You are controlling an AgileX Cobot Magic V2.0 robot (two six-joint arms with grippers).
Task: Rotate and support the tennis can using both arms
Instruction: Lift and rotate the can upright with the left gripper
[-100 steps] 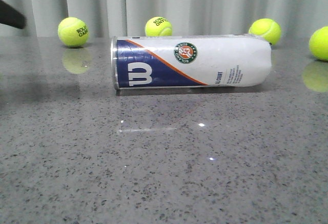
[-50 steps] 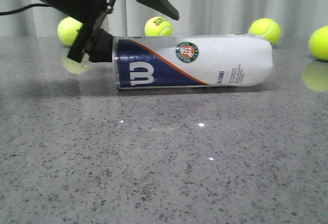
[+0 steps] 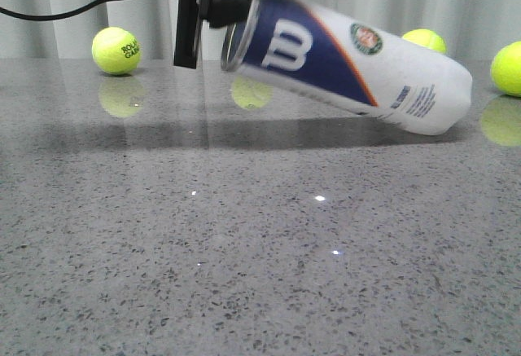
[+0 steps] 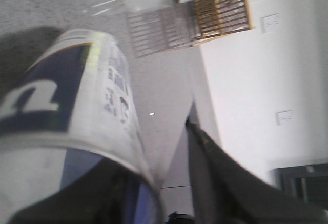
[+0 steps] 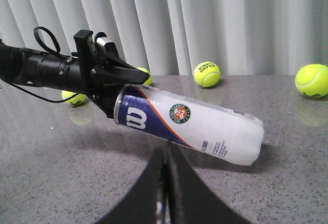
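**Can tipped up at its navy end, right arm waiting off the white end**

While the left claw [image 3: 218, 14] holds the silver-rimmed navy end of the tennis can [image 3: 358, 67] clear of the surface, the can slants down across the front view, its white end resting on the grey bench [image 3: 260, 274] toward the robot's right. The long axis therefore runs from high on the left to low on the right, and the bench contact at the white end looks like the pivot for any further rotation. In the left wrist view the rim [image 4: 77, 147] sits right at the dark fingers [image 4: 215, 178], one either side of the can's edge, so the left claw is judged to be clamped on that rim.

The right claw [image 5: 168, 183] shows its two dark fingers pressed together, holding nothing. The can [image 5: 195, 124] lies ahead of it and crosswise to its line of sight, apart from it, with the navy end off to one side and the white end to the other.

The coming move turns on this: the left arm already carries the raised end, so the right arm, nearer the low white end, would need to part its fingers or bring a flat side against the can's body to steady it as it rises. Several tennis balls [image 3: 116, 50] lie behind, well apart from the can.
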